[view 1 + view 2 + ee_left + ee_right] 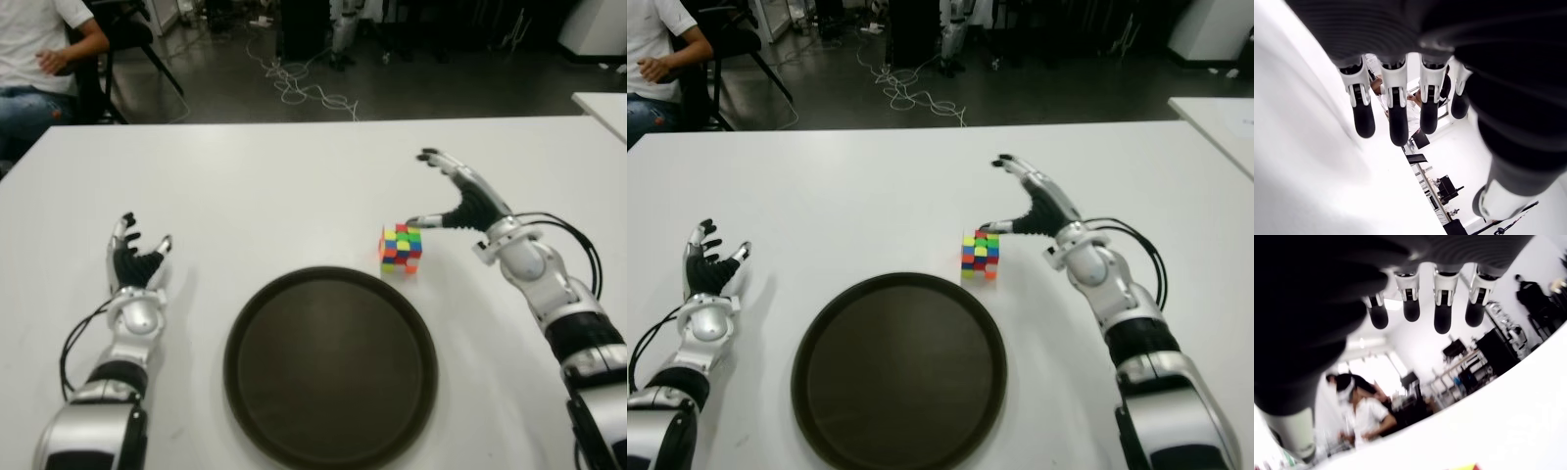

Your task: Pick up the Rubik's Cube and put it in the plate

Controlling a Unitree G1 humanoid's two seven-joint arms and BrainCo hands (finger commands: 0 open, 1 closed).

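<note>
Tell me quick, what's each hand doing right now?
Left hand: open, holding nothing.
Right hand: open beside the Rubik's Cube, not gripping it.

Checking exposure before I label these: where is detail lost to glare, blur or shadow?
Left eye view: the white table looks bright yet the Rubik's Cube and dark plate read clearly; the room behind is dim. Left wrist view: tabletop blown out, left hand near-silhouette. Right wrist view: right hand dark, background soft.

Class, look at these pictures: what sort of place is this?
Probably a robotics lab or workshop: loose white cables trail over the dark floor beyond the white table, a seated person waits nearby, and another robot's legs stand behind.
</note>
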